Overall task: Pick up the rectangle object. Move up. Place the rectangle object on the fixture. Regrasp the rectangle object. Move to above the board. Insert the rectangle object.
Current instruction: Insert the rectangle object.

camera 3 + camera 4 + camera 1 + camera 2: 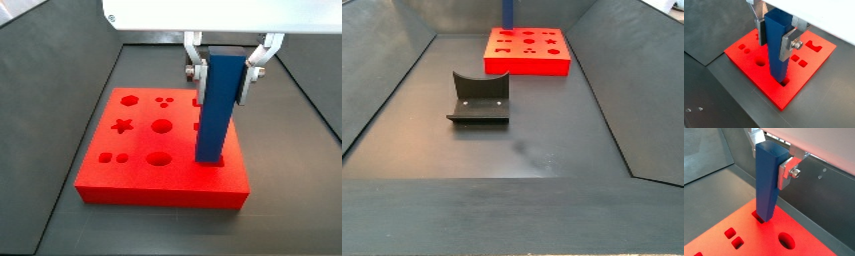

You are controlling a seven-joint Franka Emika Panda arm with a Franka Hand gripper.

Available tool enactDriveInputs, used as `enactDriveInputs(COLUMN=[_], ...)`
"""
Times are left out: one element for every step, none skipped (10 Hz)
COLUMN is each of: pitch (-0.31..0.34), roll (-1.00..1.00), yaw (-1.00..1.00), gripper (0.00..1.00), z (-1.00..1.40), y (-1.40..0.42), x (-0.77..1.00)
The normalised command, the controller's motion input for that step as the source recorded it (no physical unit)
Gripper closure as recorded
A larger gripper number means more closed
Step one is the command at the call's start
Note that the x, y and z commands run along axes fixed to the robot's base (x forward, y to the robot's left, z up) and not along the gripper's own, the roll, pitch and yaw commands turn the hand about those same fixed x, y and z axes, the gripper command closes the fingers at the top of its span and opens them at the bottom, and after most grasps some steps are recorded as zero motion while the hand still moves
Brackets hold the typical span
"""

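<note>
— Wrist views? 
— The gripper point(777, 37) pinches the upright rectangle object point(777, 47), its lower end just above a hole of the board point(751, 70). 
— Side views? 
— Same at upper right; far off, the board sits at top centre, the fixture point(478, 98) left of centre, apart.

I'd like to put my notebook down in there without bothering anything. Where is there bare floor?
Bare floor lies in front of the fixture, and between it and the sloped side walls. It is crowded at the board, where the gripper holds the rectangle object upright just above a hole.
</note>
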Motion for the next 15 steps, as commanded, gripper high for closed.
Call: enactDriveInputs(pitch=[-0.051,-0.077,-0.113,-0.157,-0.111,-0.099,-0.093,-0.057,-0.037,-0.034,-0.033,-0.050,-0.051,-0.059,-0.080], roll=[0.00,0.00,0.00,0.00,0.00,0.00,0.01,0.01,0.01,0.00,0.01,0.03,0.03,0.03,0.03], yaw=[0.00,0.02,0.12,0.17,0.03,0.00,0.00,0.00,0.00,0.00,0.00,0.00,0.00,0.00,0.00], gripper=[1.00,1.00,1.00,1.00,1.00,1.00,1.00,1.00,1.00,1.00,1.00,1.00,1.00,1.00,1.00], z=[0.00,-0.01,0.00,0.01,0.00,0.00,-0.01,-0.04,-0.05,-0.04,-0.05,-0.07,-0.04,-0.03,-0.03], y=[0.06,0.02,0.01,0.00,0.00,0.00,0.00,0.04,0.04,0.06,0.01,0.00,0.00,0.00,0.00], x=[0.00,0.00,0.01,0.01,0.00,0.00,0.09,0.20,0.24,0.23,0.17,0.01,0.00,0.00,0.00])
